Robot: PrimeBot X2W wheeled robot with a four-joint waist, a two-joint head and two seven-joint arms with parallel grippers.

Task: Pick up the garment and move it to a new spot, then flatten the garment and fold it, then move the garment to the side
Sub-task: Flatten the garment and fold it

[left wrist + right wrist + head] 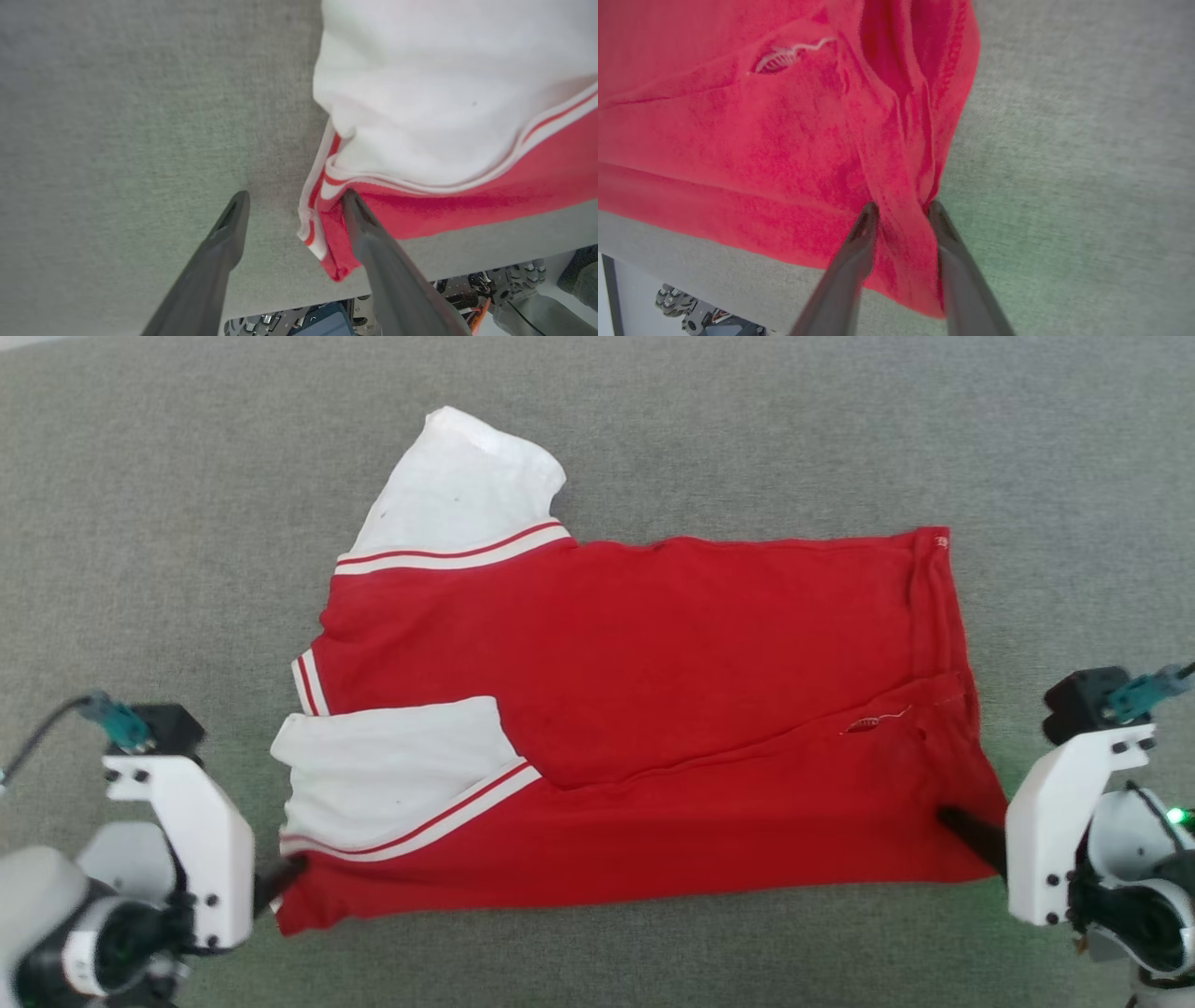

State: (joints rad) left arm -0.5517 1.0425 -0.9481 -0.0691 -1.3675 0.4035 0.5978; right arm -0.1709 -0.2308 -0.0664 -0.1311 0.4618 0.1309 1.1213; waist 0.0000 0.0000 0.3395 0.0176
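**Item 1, nearest: left tool** (294, 196). It stands at the near-left corner of the garment (635, 709). Its fingers (369, 242) are spread wide with nothing between them. One finger lies against the striped corner edge; the other is over bare worktop (597, 429).

**Item 2, nearest: right tool** (902, 207). It stands at the near-right corner, at the hem end. Its fingers (852, 261) are partly apart, astride a raised ridge of red cloth. Whether they press that ridge or merely flank it cannot be told.

**Item 3, middle: garment.** Red jersey, lying spread on the grey worktop with its near edge close to the worktop's front. The long axis runs left to right across the robot. The striped openings and white fabric are at the left end and the plain hem at the right. A crease runs diagonally through the near-right quarter. Each arm is nearest its own corner, and the cloth extends away from both tools.

**Item 4, far: white flap.** It juts from the far-left corner.

**Judgement:** any coming fold would likely carry the near edge away from the robot.
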